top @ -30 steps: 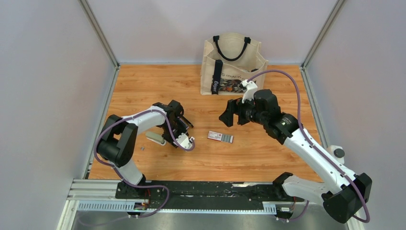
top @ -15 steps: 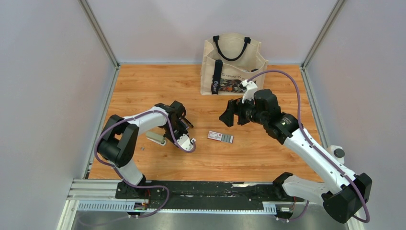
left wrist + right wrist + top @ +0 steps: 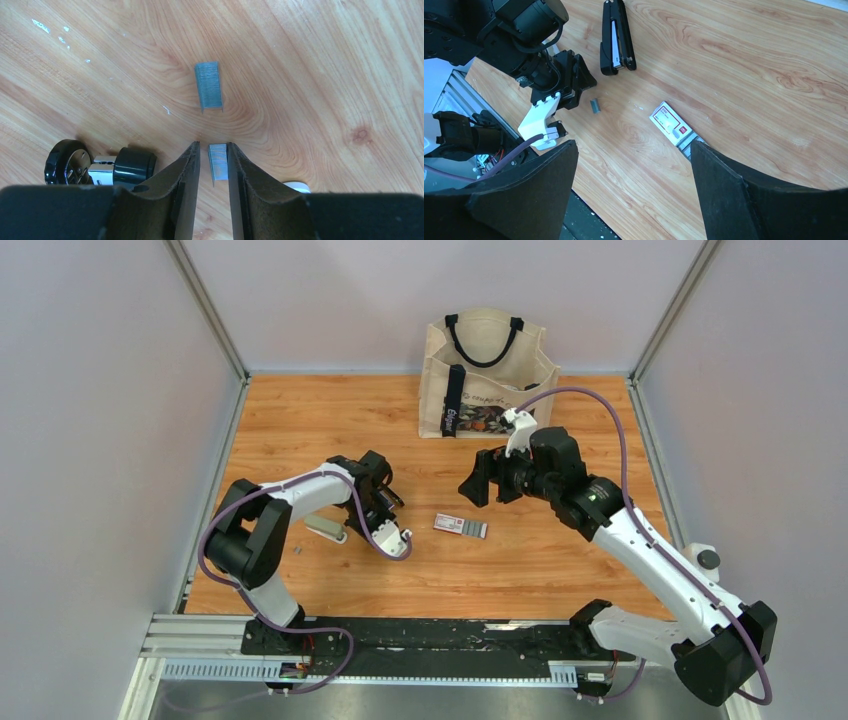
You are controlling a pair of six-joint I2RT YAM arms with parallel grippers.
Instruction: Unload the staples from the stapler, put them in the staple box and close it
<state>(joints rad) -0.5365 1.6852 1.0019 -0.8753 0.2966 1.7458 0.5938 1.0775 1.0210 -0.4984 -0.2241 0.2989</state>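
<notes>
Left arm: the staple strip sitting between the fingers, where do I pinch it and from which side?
I'd pinch the staple strip across its two long sides, coming straight down from above. It lies flat on the table, its long axis running along the gap of the left gripper, so its narrow width faces the fingers.

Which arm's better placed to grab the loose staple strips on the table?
Left. The left gripper straddles one staple strip, with a second strip just ahead. The right gripper hangs open, farther away.

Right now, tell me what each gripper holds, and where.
Nothing. A staple strip lies between the fingers of the left gripper, unclamped; the right gripper is open, empty.
</notes>
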